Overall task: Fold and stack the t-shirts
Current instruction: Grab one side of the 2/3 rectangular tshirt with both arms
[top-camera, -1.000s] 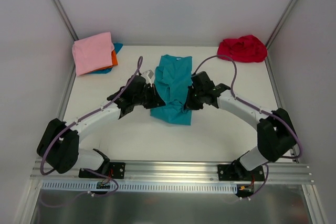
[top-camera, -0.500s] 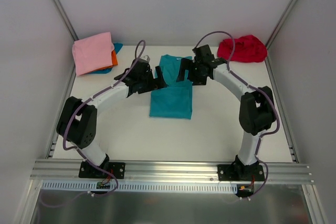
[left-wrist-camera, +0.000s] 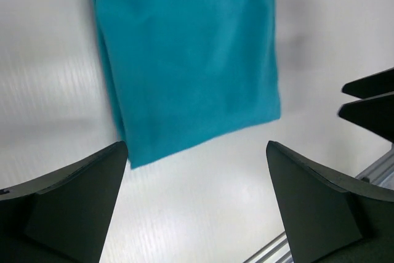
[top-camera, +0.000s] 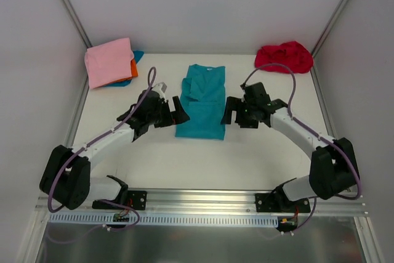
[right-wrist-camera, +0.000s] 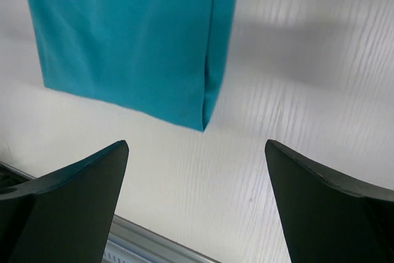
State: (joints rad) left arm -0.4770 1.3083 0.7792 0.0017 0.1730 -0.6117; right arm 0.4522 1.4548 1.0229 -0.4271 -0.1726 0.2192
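Upper left, a pink cloth t-shirt point(top-camera: 109, 61) covers most of the orange t-shirt point(top-camera: 133, 68) and blue t-shirt point(top-camera: 138, 56). At centre, the left gripper point(top-camera: 179, 111) and right gripper point(top-camera: 228, 113) gape empty, flanking the folded teal cloth t-shirt point(top-camera: 202, 101).

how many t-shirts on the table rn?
5: teal shirt centre; red shirt crumpled far right; pink shirt atop orange shirt and blue shirt far left. Others may hide beneath.

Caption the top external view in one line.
Open left gripper and open right gripper flank the teal t-shirt; pink-topped stack far left, red t-shirt bunched far right.
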